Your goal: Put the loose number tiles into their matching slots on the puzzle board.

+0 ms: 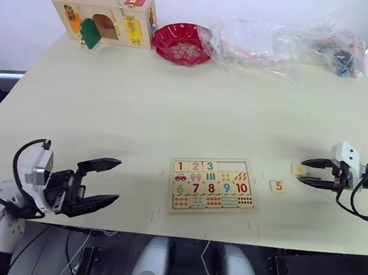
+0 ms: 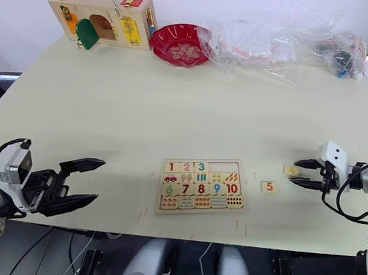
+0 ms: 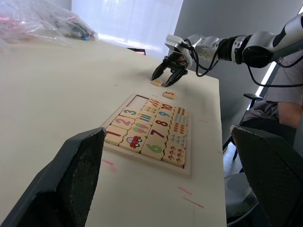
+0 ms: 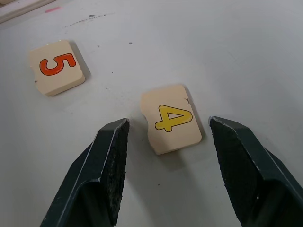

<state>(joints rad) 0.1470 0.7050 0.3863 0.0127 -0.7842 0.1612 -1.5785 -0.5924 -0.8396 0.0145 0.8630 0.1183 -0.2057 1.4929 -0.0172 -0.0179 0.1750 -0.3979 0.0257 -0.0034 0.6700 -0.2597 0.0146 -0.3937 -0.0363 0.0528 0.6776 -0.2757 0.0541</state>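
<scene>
Yellow 4 tile (image 4: 171, 125) lies flat on the surface (image 1: 172, 123), between the part-open fingers of the right claw (image 4: 168, 156), not yet gripped. 5 tile (image 1: 277, 186) sits just beside the puzzle board (image 1: 210, 184), whose top row has two slots (image 1: 233, 167) empty. Left claw (image 1: 101, 181) open, holding nothing, well apart. Step: grasping the 4. Next: close, lift, carry to the slot after 3.

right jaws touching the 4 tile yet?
Apart. In the right wrist view the 4 tile lies flat on the table between the right gripper's open jaws, with bare table showing on both sides.
</scene>
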